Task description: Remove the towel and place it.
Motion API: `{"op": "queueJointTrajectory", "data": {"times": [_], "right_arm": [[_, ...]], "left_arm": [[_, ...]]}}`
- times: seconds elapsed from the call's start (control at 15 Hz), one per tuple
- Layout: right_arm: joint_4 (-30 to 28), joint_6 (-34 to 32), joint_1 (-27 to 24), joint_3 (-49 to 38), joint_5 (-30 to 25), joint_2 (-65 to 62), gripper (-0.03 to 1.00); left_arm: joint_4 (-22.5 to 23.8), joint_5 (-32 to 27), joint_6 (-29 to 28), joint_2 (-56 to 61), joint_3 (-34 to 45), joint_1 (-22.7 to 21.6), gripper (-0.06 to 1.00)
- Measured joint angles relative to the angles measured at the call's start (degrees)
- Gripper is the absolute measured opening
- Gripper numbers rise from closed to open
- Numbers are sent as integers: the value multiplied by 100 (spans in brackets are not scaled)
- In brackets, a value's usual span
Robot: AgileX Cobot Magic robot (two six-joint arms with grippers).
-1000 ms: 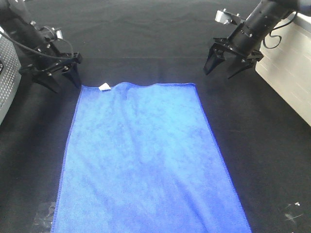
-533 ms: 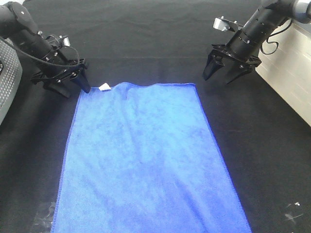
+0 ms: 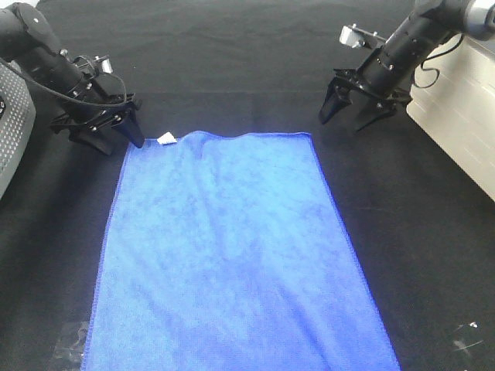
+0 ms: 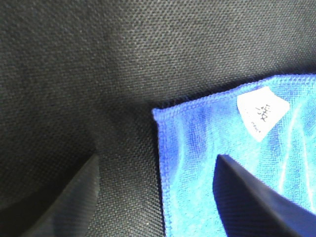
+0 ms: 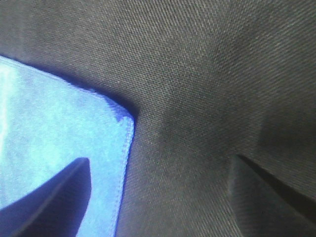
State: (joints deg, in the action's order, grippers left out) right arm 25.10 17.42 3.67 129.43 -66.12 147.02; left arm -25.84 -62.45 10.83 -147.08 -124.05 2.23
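Note:
The royal-blue towel [image 3: 232,247] lies flat on the black table cloth [image 3: 232,69], with its white tag [image 3: 165,139] at the far left corner. My left gripper [image 3: 118,144] is open and low over that corner. In the left wrist view its fingers straddle the towel's corner [image 4: 197,148]; one fingertip [image 4: 247,197] is over the towel, the other over bare cloth. My right gripper [image 3: 342,122] is open, just beyond the far right corner. In the right wrist view the towel's corner [image 5: 59,128] lies between the open fingers [image 5: 59,197].
A white panel [image 3: 464,116] stands along the right edge, close to my right arm. A grey device [image 3: 11,131] sits at the left edge. Pale scuff marks [image 3: 468,336] are on the cloth at the front right.
My left gripper has moved right and down to the towel's tagged corner. My right gripper has shifted slightly left, towards the other far corner. The towel has not moved.

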Motion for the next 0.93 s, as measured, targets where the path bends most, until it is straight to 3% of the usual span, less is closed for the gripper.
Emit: {"op": "queueJointTrajectory", "data": {"times": [0.67, 0.93], "right_arm": [[86, 0, 0, 52, 34, 350, 73], [103, 0, 103, 69, 74, 367, 73]], "left_arm": [[46, 115, 23, -6, 0, 34, 61], [103, 229, 52, -6, -6, 246, 61]]}}
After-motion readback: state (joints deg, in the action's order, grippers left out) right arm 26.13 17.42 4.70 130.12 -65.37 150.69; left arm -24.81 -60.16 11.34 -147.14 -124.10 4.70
